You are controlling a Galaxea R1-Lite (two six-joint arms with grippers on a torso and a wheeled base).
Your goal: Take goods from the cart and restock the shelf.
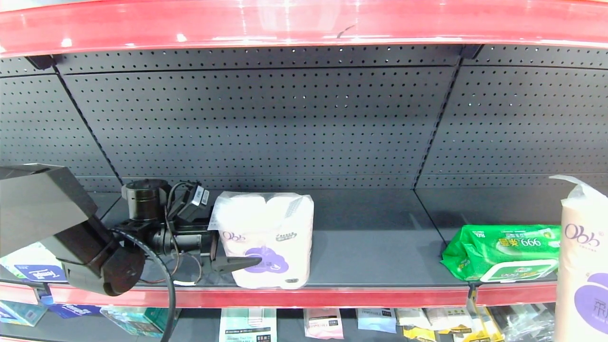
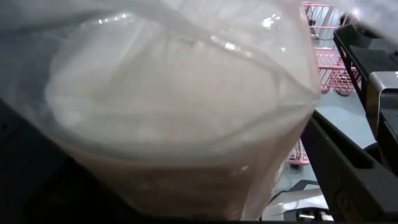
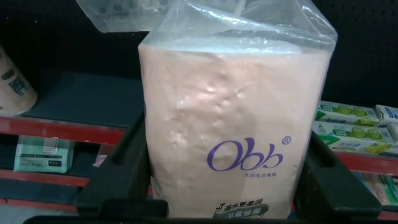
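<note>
A white toilet paper pack (image 1: 280, 223) with purple print stands upright at the front of the grey shelf (image 1: 375, 247). My left gripper (image 1: 251, 237) is open and reaches to it from the left. One black finger (image 1: 237, 262) lies across the pack's front, and the pack's top (image 2: 180, 106) bulges close before the left wrist camera. A second, matching toilet paper pack (image 1: 584, 266) is upright at the far right, in front of the shelf. My right gripper (image 3: 227, 168) is shut on this pack (image 3: 249, 99), with a finger (image 3: 118, 168) on each side.
A green wet-wipes pack (image 1: 503, 251) lies on the shelf's right section. Bare shelf lies between it and the left pack. A red price rail (image 1: 361, 297) edges the shelf, with small goods on the shelf below. Another red shelf (image 1: 304, 23) hangs overhead. Pink carts (image 2: 333, 62) stand behind.
</note>
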